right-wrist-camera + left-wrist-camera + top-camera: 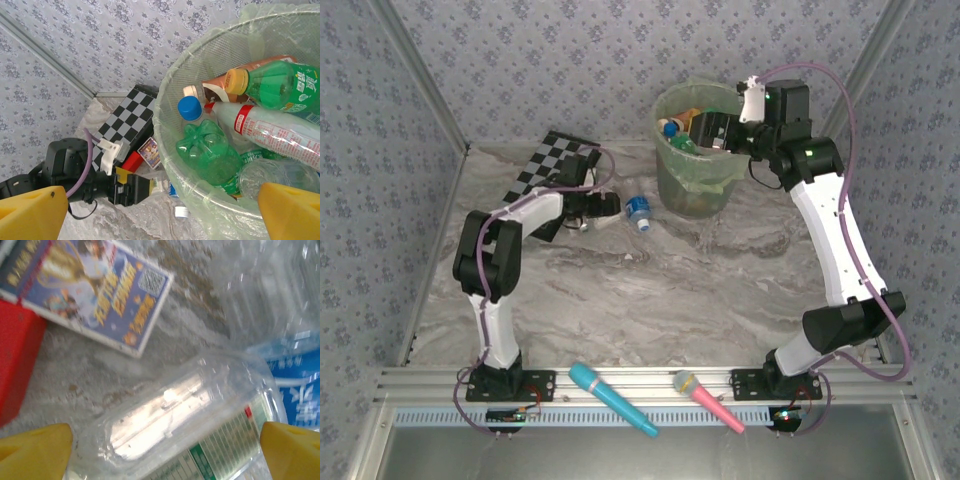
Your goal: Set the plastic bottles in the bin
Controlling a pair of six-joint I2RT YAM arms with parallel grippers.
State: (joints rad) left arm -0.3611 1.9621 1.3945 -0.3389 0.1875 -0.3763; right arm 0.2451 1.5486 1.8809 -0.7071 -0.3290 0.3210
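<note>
The left gripper (162,452) is low over the table (670,290), just right of the board (550,160). Its wrist view shows the red block (15,360) at far left, with the card (95,285) partly on it and partly on the table. The jaws are spread wide. A clear bottle (170,425) with a green and white label lies on its side between the yellow fingertips (35,447). It rests on the table, and I cannot tell whether the pads touch it.

Just right of it lies a blue bottle (638,211), also on the table and near the bin's foot. The cyan mic (610,397) and pink mic (705,398) lie on the near rail between the arm bases.

The bin (695,185) stands at the far middle of the table with its liner folded over the rim. It holds several bottles: a green one (280,85) with an orange cap, a brown one (235,80) beside it, a white one (265,130) with a red band, a green base (207,152) turned upward and a blue cap (190,107).

The right gripper (162,212) hangs over the bin's rim with its jaws released and nothing between them.
</note>
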